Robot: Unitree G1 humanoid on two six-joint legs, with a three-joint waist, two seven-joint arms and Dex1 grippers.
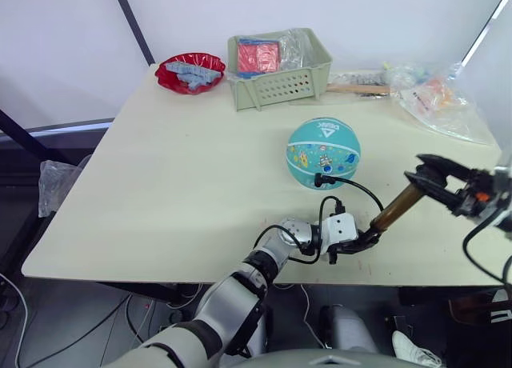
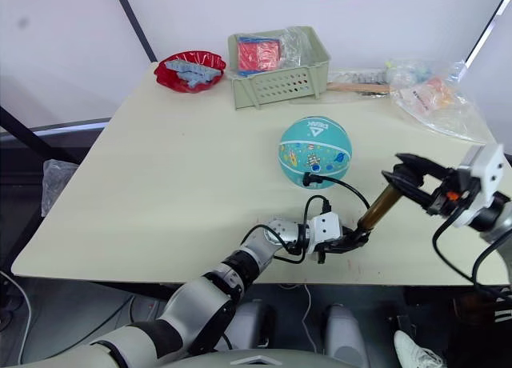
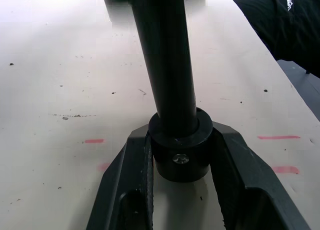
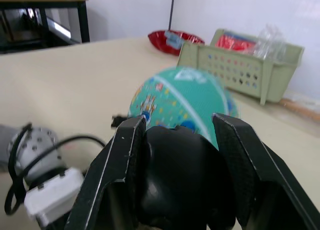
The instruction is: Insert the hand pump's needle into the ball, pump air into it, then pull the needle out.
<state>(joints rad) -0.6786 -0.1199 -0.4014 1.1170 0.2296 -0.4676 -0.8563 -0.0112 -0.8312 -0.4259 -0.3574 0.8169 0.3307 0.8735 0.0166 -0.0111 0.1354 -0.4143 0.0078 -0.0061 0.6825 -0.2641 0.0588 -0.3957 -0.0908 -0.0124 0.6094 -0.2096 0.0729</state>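
Observation:
The teal ball (image 1: pixel 323 152) rests on the table, right of centre. The hand pump (image 1: pixel 395 209) slants up to the right near the front edge, its gold barrel showing between my two grippers. My left gripper (image 1: pixel 362 241) is shut on the pump's black lower end cap (image 3: pixel 179 152), one finger on each side. My right gripper (image 1: pixel 426 179) is shut on the black handle (image 4: pixel 175 175) at the raised end. The thin black hose (image 1: pixel 352 184) loops from the pump's base to the needle fitting (image 1: pixel 320 178), which sits against the ball's near side. The pin itself is hidden.
A green perforated basket (image 1: pixel 280 64) holding red packets stands at the back, with a red bowl (image 1: pixel 190 70) to its left. Clear plastic bags (image 1: pixel 436 96) and a wooden stick (image 1: pixel 356 88) lie at the back right. The table's front edge (image 1: pixel 240 278) runs just below the left gripper.

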